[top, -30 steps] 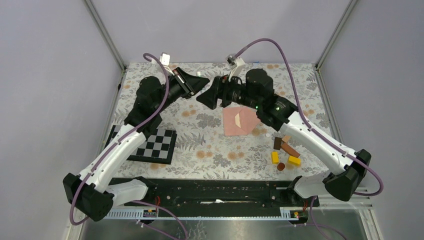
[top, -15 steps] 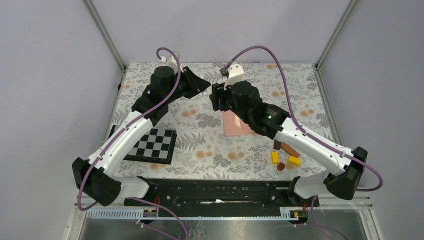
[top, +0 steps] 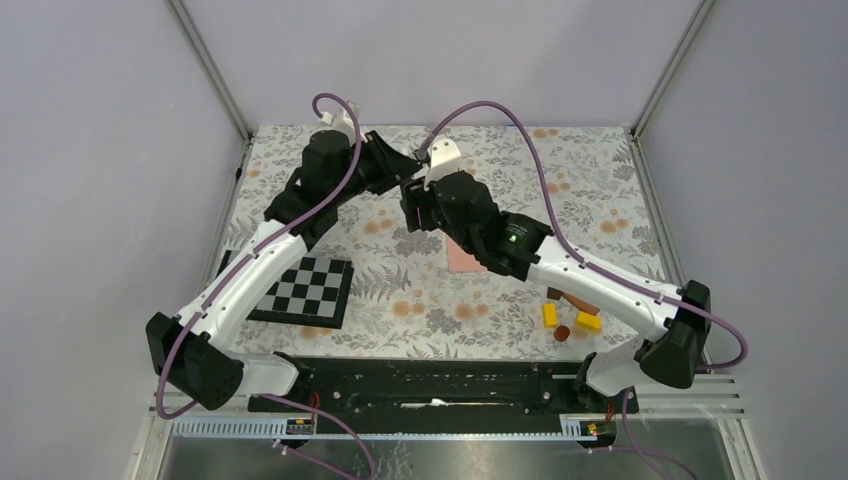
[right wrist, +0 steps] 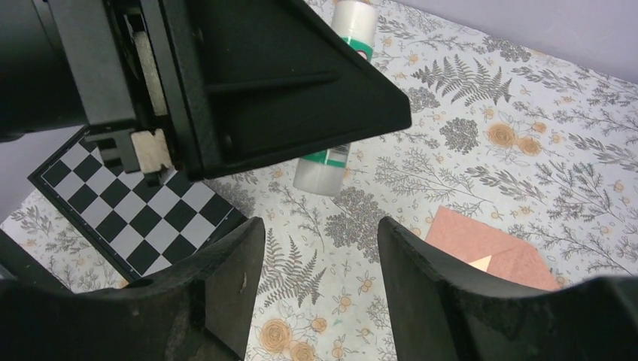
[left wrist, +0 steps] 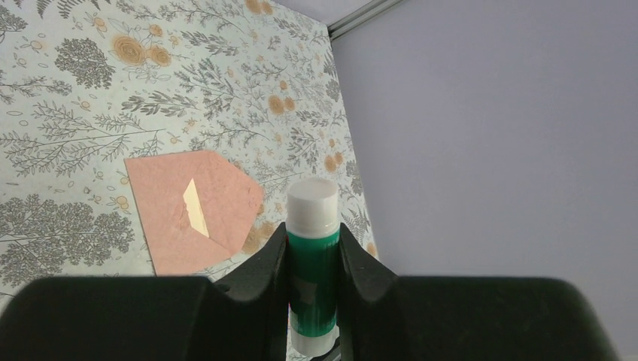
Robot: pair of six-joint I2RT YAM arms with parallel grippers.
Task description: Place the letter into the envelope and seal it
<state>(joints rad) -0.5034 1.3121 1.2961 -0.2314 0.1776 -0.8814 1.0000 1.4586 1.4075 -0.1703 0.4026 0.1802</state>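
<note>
The salmon-pink envelope (left wrist: 169, 226) lies flat on the floral table, its flap open, with a sliver of the cream letter (left wrist: 195, 207) showing at the flap edge. In the top view the envelope (top: 462, 260) is mostly hidden under the right arm. My left gripper (left wrist: 314, 229) is shut on a green glue stick (left wrist: 313, 271) with a white cap, held above the table. My right gripper (right wrist: 320, 278) is open and empty, just below the left gripper (right wrist: 263, 83) and the glue stick (right wrist: 325, 167). The two grippers meet near the far middle in the top view, left gripper (top: 400, 170) and right gripper (top: 412, 203).
A black-and-white checkerboard (top: 312, 290) lies at the near left and also shows in the right wrist view (right wrist: 128, 214). Several small wooden blocks (top: 572, 306) sit at the near right. Grey walls and metal posts ring the table.
The right arm has swung left, bringing its open gripper up to the left gripper and covering more of the envelope. The left arm turned at first, then held still.
</note>
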